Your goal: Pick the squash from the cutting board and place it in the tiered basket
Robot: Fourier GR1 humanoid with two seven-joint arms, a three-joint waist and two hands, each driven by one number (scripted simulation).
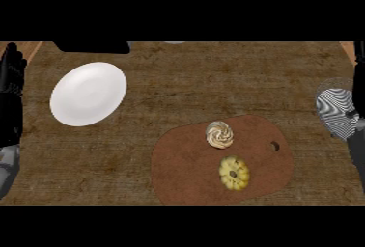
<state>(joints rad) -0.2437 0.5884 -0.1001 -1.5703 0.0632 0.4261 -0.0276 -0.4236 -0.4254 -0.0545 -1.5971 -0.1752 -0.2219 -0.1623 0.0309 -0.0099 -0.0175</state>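
On the brown cutting board (pixel 185 169), low and right of centre, I count two things: one yellow, ribbed squash (pixel 234 172) near its lower edge, and one swirled brown-and-cream pastry (pixel 220 134) just above it, the two apart. One white plate (pixel 88 94) lies well to the left on the wooden counter (pixel 214 77). I can read no writing or labels anywhere. My left hand (pixel 10 91) rests at the left edge, fingers straight and up, holding nothing. At the right edge shows one wavy-striped black-and-white object (pixel 338 108); whether it is the basket I cannot tell. My right hand shows only in part, below it at the right edge.
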